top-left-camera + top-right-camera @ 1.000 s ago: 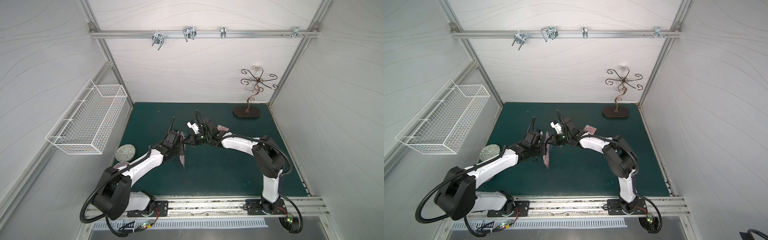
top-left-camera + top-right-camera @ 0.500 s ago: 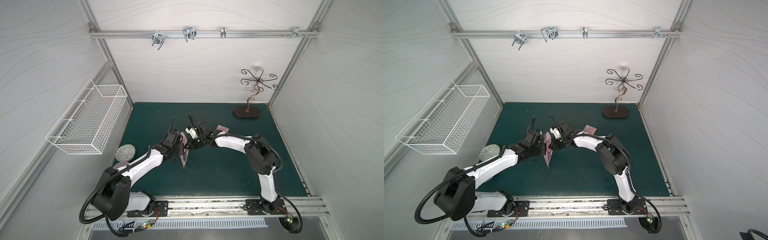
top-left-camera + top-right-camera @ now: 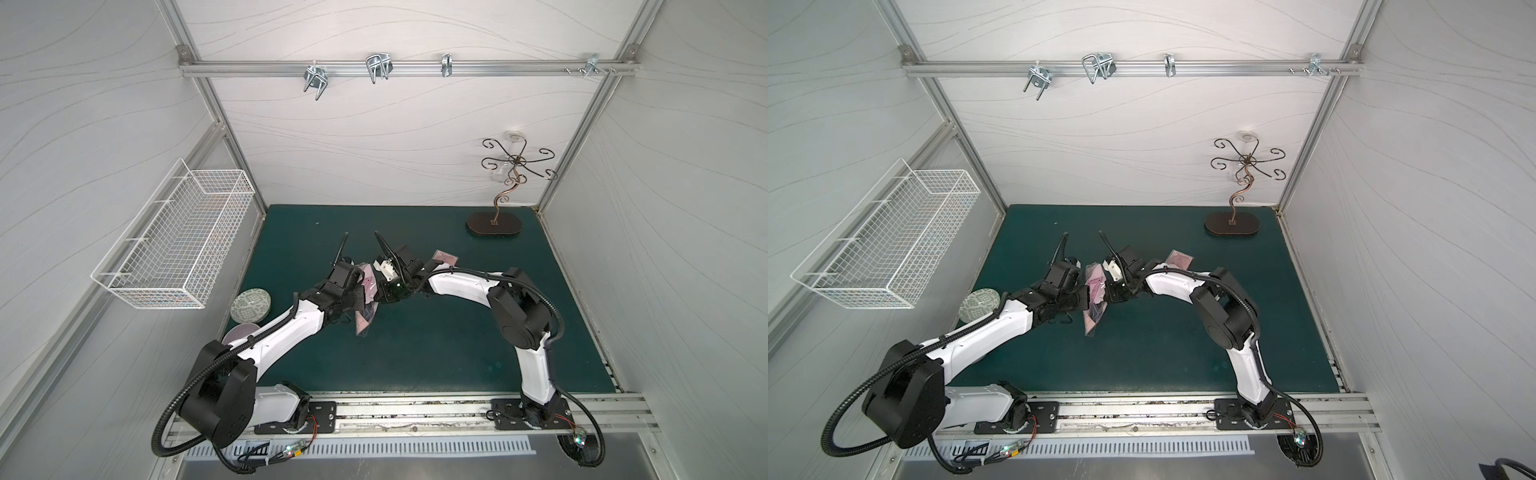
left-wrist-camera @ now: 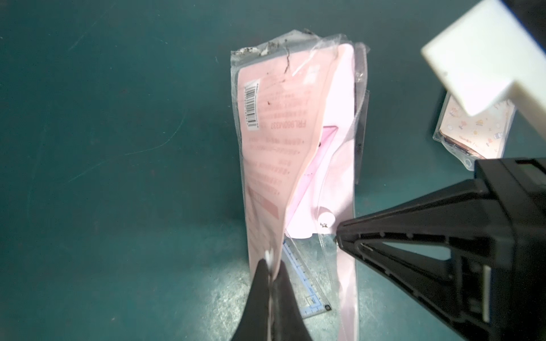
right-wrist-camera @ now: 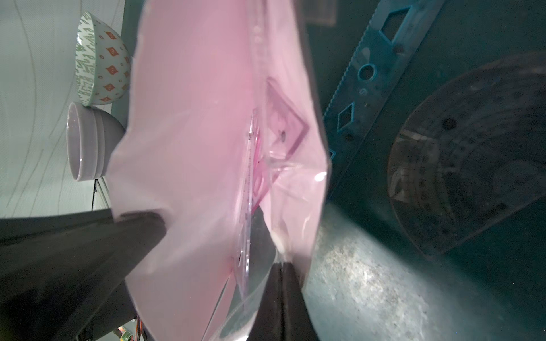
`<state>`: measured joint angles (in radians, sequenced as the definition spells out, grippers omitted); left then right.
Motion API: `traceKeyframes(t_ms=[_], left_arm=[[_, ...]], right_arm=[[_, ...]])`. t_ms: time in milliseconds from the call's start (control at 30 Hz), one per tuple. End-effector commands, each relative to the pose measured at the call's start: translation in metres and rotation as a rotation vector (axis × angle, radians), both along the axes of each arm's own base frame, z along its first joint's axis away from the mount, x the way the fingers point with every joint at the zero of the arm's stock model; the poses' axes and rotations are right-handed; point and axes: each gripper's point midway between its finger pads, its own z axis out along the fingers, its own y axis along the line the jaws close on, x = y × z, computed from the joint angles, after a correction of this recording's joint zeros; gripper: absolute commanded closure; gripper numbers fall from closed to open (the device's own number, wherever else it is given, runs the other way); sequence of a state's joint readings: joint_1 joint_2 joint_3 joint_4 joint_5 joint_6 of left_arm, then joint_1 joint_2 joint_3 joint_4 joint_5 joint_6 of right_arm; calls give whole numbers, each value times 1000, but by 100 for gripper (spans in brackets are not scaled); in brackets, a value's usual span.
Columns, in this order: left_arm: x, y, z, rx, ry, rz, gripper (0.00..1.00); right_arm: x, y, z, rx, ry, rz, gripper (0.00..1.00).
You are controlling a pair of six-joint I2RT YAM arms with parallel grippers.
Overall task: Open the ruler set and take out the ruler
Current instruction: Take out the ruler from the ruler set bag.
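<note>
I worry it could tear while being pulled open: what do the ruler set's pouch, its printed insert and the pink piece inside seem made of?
Ruler set pouch: thin clear plastic film, glossy; it creases, glints, and one end is ragged.
Printed insert: seemingly matte pink card, bearing a barcode.
Pink set square inside: probably rigid translucent plastic, given straight edges and a cut-out.

Left gripper (image 4: pixel 270 267) and right gripper (image 5: pixel 282 265) are pinched closed, facing each other, tips close together.
</note>
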<state>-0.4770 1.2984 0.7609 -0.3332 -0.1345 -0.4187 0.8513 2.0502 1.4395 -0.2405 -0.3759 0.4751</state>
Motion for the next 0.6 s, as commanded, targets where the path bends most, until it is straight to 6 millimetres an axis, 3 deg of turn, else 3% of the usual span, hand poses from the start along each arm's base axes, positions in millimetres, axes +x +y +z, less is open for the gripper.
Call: traceKeyframes(t_ms=[0, 167, 567], left_arm=[[15, -7, 19, -13, -62, -5, 100], [15, -14, 18, -49, -68, -23, 100], [16, -20, 22, -68, -81, -40, 100]], right_arm=[[4, 2, 1, 28, 14, -5, 96], [7, 13, 7, 98, 28, -1, 94], [29, 15, -8, 167, 125, -84, 78]])
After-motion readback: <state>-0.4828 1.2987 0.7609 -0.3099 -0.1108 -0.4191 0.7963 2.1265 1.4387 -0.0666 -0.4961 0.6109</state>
